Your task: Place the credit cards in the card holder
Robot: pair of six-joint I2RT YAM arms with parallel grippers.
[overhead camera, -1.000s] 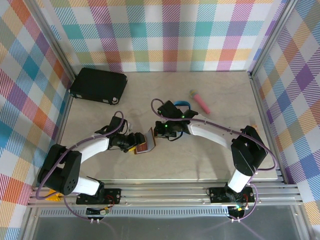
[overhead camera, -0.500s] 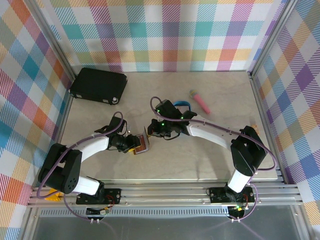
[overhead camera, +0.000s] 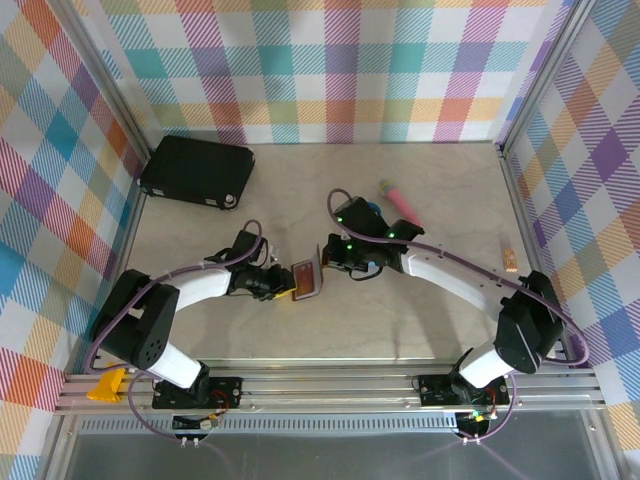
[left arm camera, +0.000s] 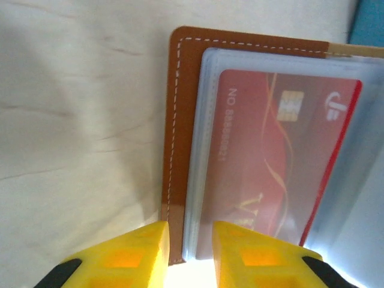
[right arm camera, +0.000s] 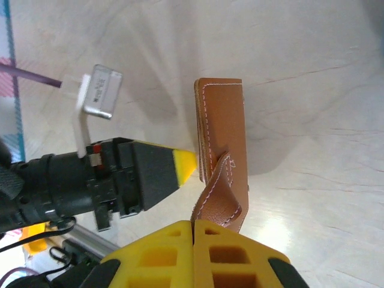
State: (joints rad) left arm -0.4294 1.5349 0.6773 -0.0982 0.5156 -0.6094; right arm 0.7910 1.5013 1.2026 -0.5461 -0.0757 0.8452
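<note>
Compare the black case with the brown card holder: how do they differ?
The black case is far larger than the brown leather card holder. The case lies flat near the far left corner; the card holder is open mid-table, a red card in its clear pocket. Both are rectangular with rounded corners.

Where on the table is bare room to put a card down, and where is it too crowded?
Bare: the far middle between the black case and the pink stick; the near strip between the holder and the rail. Crowded: the centre, where the left tool and right tool meet at the holder.
</note>
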